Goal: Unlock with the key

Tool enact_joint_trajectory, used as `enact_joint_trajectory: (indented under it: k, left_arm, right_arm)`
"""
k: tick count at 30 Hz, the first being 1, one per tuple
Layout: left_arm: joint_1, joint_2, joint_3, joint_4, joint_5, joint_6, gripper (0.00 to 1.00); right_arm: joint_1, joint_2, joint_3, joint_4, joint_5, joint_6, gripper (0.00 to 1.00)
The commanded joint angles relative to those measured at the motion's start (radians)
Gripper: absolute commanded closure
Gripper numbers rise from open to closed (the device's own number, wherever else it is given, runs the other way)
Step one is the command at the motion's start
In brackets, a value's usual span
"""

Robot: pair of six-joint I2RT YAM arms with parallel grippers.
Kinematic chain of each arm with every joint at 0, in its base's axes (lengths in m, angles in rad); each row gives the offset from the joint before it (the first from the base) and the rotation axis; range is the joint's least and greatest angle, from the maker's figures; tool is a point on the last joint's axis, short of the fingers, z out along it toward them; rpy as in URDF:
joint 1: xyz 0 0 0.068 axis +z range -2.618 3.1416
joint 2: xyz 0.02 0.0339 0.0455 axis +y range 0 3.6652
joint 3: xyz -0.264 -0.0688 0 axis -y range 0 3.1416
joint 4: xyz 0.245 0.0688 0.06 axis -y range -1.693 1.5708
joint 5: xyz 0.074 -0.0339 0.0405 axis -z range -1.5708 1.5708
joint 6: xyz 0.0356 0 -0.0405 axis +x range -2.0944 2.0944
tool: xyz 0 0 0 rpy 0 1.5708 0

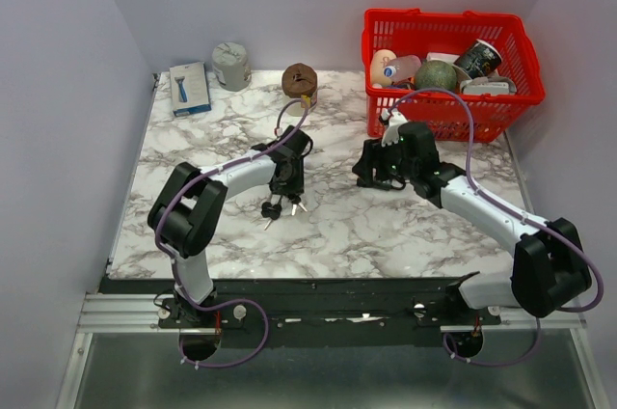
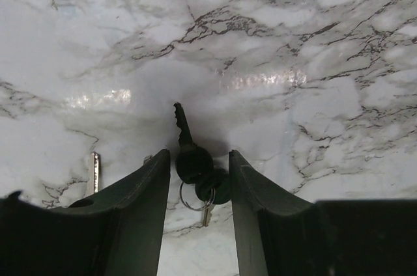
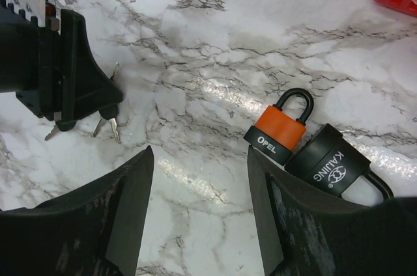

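The task stood near its start. The bunch of small black-headed keys on a wire ring (image 2: 193, 162) was left of centre on the white marble-patterned worktop (image 1: 386, 231), lying on it or just above it. The left hand (image 1: 281, 195) pointed down over the bunch.

In the left wrist view, one black-headed key sat between the two dark jaws, its toothed blade reaching out past their tips. The jaws stood narrowly apart and the key heads filled most of the gap. I could not tell whether they pinched the key or only framed it. Spare blades splayed out to the side and beneath.

The right hand (image 3: 199, 152) was spread wide with nothing between its jaws, well above the worktop right of centre. Just beside its right jaw lay two locks touching each other: an orange padlock with a black base marked OPEL (image 3: 277, 131) and a black block-shaped padlock marked KAUING (image 3: 329, 162). The orange one's shackle looked seated, so I judged it locked. The black one's shackle was partly hidden.

At most the key had been reached. A lock had yet to be steadied, and the key carried across, inserted and turned. Which lock it fitted the pictures did not show.
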Motion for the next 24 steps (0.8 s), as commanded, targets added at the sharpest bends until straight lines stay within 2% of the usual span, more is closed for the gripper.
enact_joint_trajectory:
  k: [1, 6, 12, 13, 19, 24]
  left_arm:
    - [-0.004, -0.058, -0.070, -0.066, -0.013, -0.036, 0.51]
    - [-0.004, -0.026, -0.079, -0.053, 0.043, -0.027, 0.54]
    - [-0.006, -0.010, -0.087, -0.048, 0.074, -0.026, 0.71]
    - [-0.004, -0.015, -0.092, -0.045, 0.079, -0.024, 0.79]
    - [-0.006, -0.045, -0.106, -0.020, 0.089, -0.029, 0.98]
    - [-0.006, -0.087, -0.107, 0.006, 0.086, -0.044, 1.00]
  right_arm:
    - [0.008, 0.007, 0.027, -0.035, -0.009, -0.020, 0.32]
    - [0.008, 0.010, 0.028, -0.041, -0.009, -0.019, 0.32]
    - [0.009, 0.004, 0.025, -0.044, -0.012, -0.014, 0.32]
    - [0.012, 0.002, 0.022, -0.044, -0.010, -0.012, 0.32]
    - [0.014, -0.004, 0.016, -0.046, -0.007, -0.009, 0.32]
    - [0.020, -0.005, 0.019, -0.046, -0.007, -0.012, 0.32]
